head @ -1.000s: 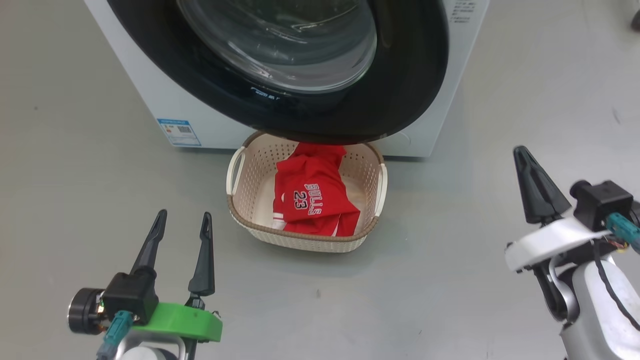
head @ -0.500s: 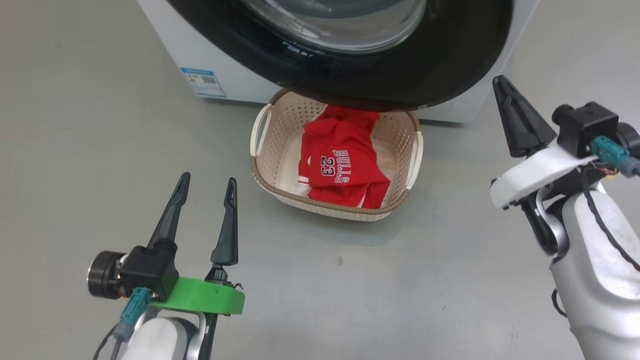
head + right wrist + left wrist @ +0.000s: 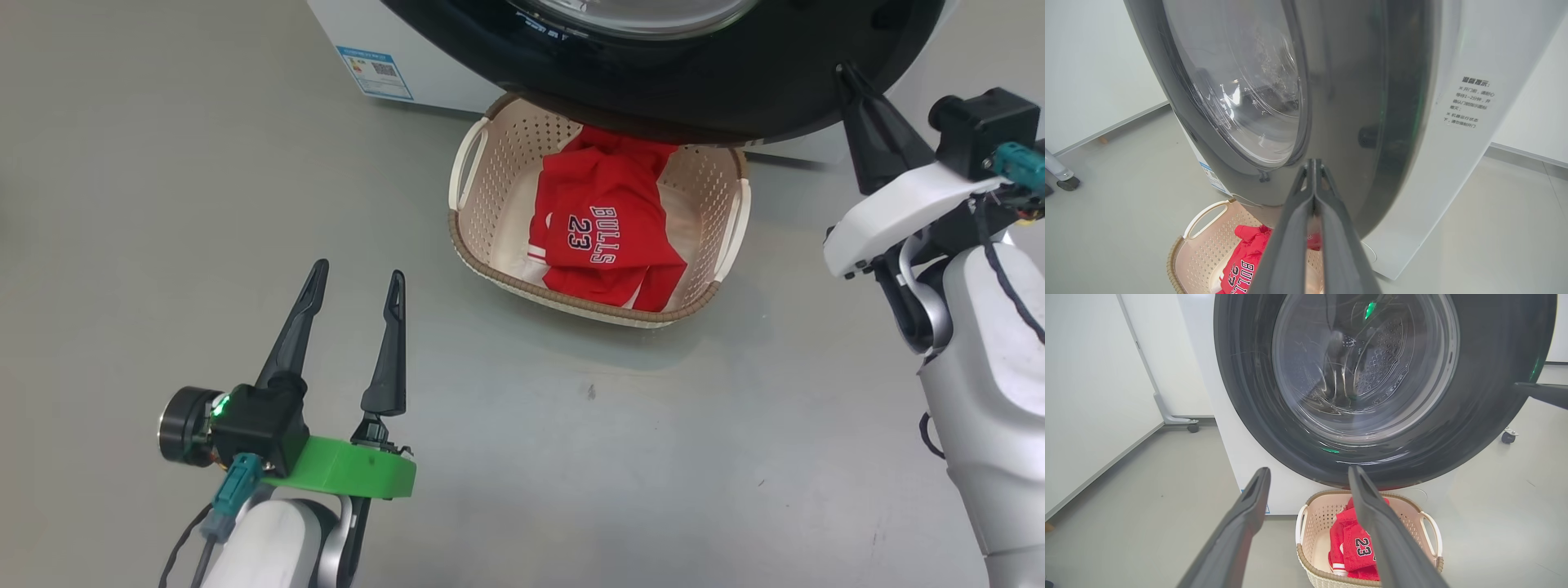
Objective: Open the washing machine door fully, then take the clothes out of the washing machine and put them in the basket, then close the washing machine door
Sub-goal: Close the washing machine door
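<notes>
Left tool [image 3: 359,271] spread, right tool [image 3: 847,73] pressed together, seemingly against the washing machine door [image 3: 735,98]; clothes [image 3: 608,237] lie in the basket [image 3: 506,163].

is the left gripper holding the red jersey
No, the left gripper stands open and empty, while the jersey lies in the basket.

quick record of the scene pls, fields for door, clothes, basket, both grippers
washing machine door: lies against the washing machine front, looks shut or nearly so
clothes: one red jersey, crumpled inside the basket
basket: on the floor, just below the door
left gripper: open, empty, over the floor, short of the basket
right gripper: shut, empty, tips at the door's black ring; contact unclear
</notes>
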Available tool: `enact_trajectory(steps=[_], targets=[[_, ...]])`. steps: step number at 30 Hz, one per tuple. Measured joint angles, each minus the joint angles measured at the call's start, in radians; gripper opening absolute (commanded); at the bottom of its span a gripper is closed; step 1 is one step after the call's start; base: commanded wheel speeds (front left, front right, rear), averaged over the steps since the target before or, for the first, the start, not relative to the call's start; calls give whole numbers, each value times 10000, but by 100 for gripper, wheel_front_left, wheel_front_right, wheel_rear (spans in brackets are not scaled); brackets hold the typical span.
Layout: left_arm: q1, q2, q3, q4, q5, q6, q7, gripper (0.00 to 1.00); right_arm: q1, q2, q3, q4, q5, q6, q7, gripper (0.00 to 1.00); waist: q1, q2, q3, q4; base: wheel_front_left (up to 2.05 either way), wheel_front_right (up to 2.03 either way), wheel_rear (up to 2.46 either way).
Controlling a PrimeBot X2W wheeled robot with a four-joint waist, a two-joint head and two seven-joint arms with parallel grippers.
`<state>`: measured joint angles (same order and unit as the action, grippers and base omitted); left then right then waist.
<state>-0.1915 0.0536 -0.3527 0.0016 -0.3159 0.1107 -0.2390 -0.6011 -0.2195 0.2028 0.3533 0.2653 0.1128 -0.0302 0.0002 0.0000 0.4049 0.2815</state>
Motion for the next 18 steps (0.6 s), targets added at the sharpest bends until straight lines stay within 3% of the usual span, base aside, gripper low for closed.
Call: enact_trajectory(steps=[18], targets=[[-426, -77, -274, 127, 4, 0, -90, 100, -1522, -481, -313, 1139, 184, 90, -81, 0, -1, 0, 577, 370, 0, 0, 0]])
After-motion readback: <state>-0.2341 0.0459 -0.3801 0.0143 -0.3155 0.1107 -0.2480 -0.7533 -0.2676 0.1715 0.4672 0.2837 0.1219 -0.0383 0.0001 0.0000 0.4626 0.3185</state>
